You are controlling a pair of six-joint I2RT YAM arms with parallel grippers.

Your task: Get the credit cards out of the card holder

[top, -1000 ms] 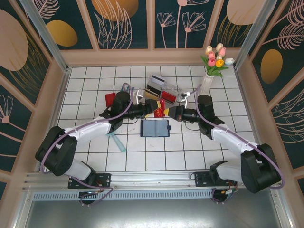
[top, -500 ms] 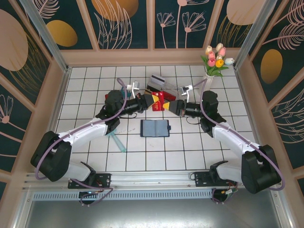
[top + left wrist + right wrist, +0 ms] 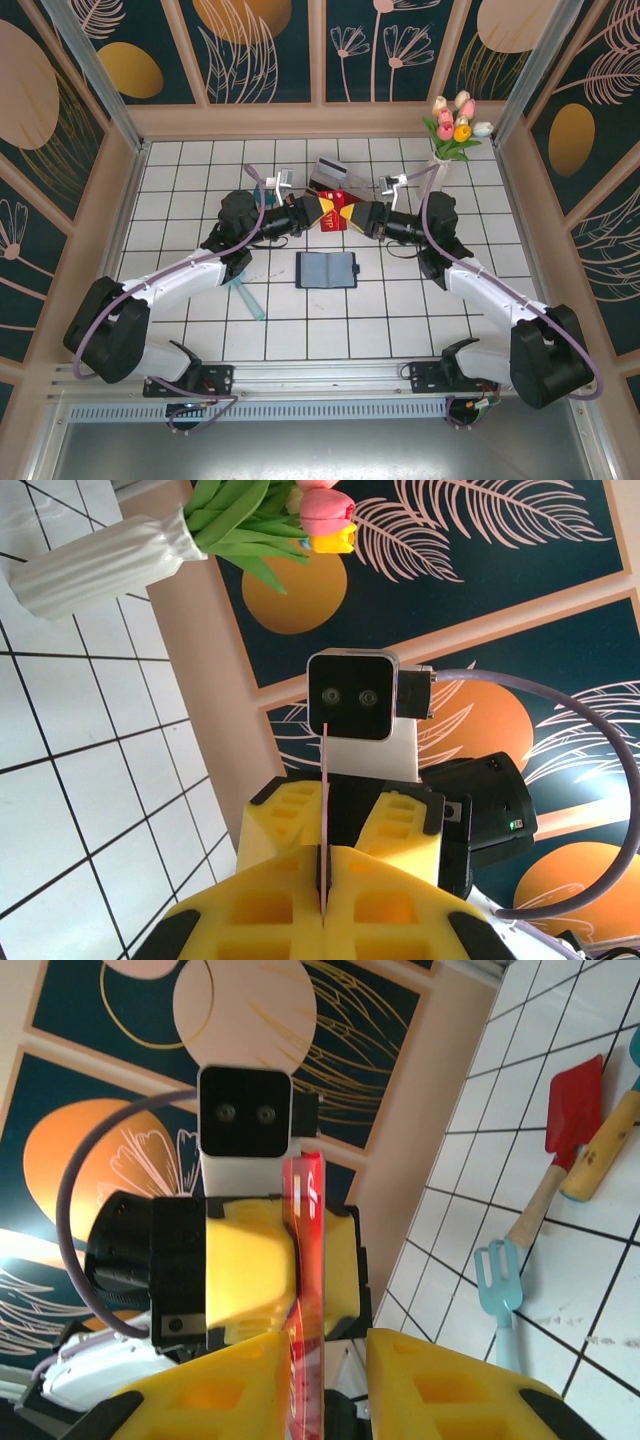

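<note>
The card holder (image 3: 327, 269) lies open and flat on the white tiles, its blue-grey inside facing up. Above and behind it the two grippers meet tip to tip. My left gripper (image 3: 320, 211) (image 3: 325, 880) is shut on the red credit card (image 3: 337, 214), which shows edge-on as a thin line (image 3: 326, 780). My right gripper (image 3: 354, 216) (image 3: 325, 1385) is open, and the card (image 3: 305, 1260) stands between its yellow fingers (image 3: 440, 1390), close to the left one with a gap on the other side. The tan card is out of view.
A clear compartment box (image 3: 330, 173) sits just behind the grippers. At the back right stands a white vase of tulips (image 3: 442, 160) (image 3: 100, 565). A red toy shovel (image 3: 232, 209) (image 3: 575, 1115) and a teal fork (image 3: 246, 296) (image 3: 500, 1280) lie left of the wallet.
Both grippers have lifted away from the wallet toward the back with the red card. The right gripper has opened, so the card now sits between its fingers.
</note>
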